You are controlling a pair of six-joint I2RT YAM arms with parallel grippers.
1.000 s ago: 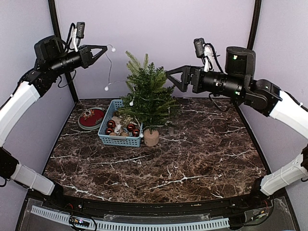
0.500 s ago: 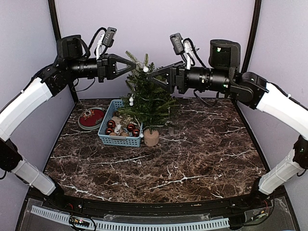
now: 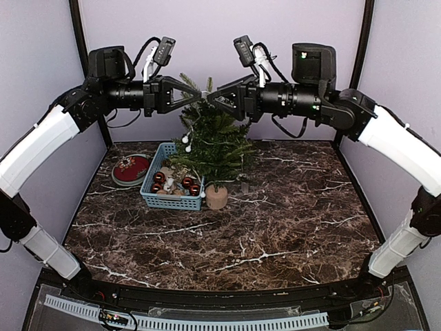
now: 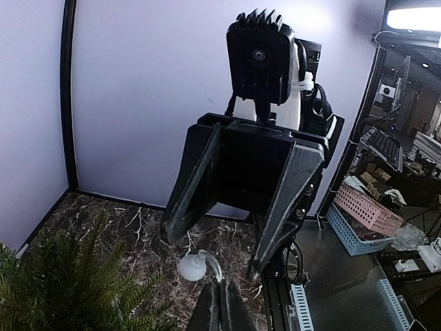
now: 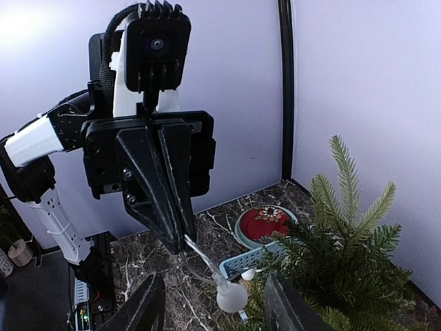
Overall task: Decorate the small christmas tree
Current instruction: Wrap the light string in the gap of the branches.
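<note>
Left gripper (image 3: 198, 96): clamped on bead garland (image 5: 231, 298). Right gripper (image 5: 217, 307): jaws apart, flanking it. Risk: an off-centre pinch misses and the garland slips.

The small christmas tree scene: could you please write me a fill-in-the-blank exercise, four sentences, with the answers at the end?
1. The left gripper is ___ on a white bead string.
2. The right gripper is ___, one finger on each side of a bead.
3. The small christmas tree stands beside a ___ basket.
4. The baubles in the basket are ___.

Missing words: shut; open; blue; red.
</note>
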